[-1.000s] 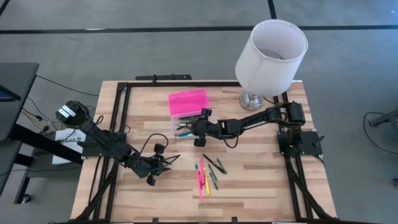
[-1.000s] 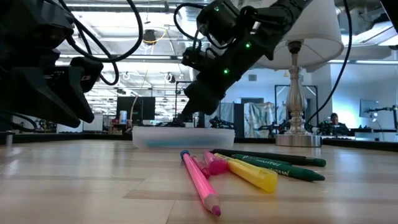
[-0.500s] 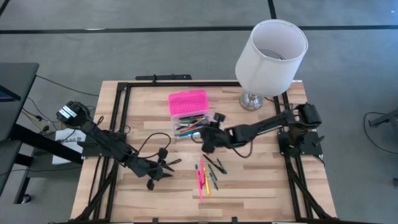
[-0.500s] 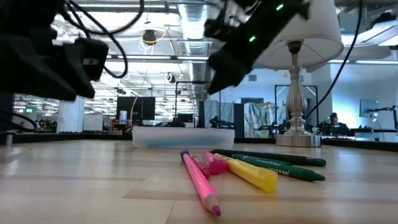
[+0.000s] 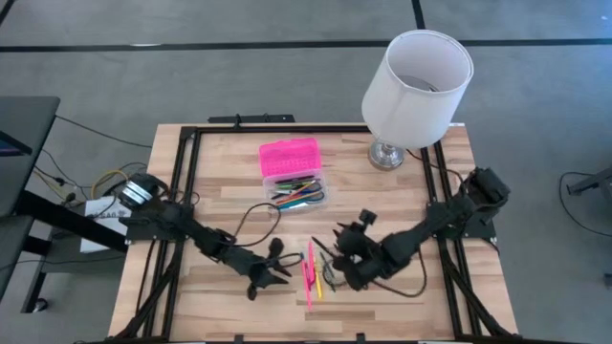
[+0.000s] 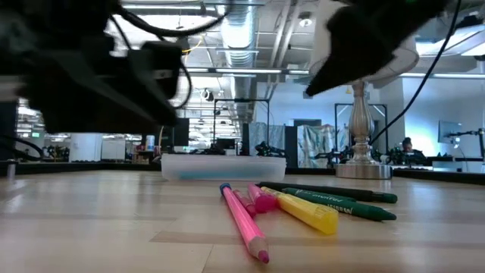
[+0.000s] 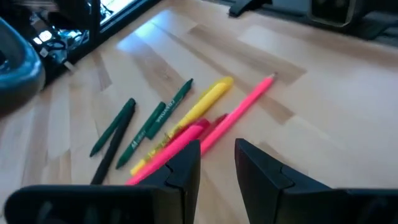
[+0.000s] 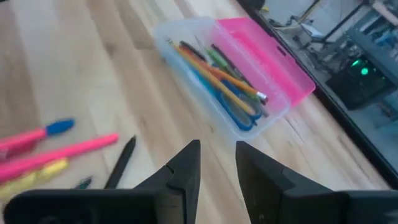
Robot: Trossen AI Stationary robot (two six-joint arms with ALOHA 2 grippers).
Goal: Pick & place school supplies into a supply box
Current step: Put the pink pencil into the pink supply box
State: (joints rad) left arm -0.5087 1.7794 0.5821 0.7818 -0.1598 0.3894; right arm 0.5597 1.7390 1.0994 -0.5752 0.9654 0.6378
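Note:
The supply box (image 5: 292, 177) stands at the table's middle back, its pink lid (image 8: 267, 56) swung open and its clear base (image 8: 217, 81) holding several pens. Loose supplies lie near the front middle: a pink pencil (image 7: 239, 112), a yellow highlighter (image 7: 208, 102), and green markers (image 7: 163, 115). My left gripper (image 5: 283, 267) hovers open just left of that cluster, pointing at it, with nothing between its fingers. My right gripper (image 5: 339, 256) hovers open just right of the cluster, facing the box, also with nothing in it.
A lamp with a white shade (image 5: 418, 81) stands at the far right corner. A black frame (image 5: 186, 172) runs along the table's sides. Bare wood lies left of and in front of the loose pens.
My right gripper has swung from over the supply box toward the table's near edge and now hangs beside the loose pens. My left gripper has moved toward the table's right, up to the pens, and has turned. The loose pens have stayed where they were.

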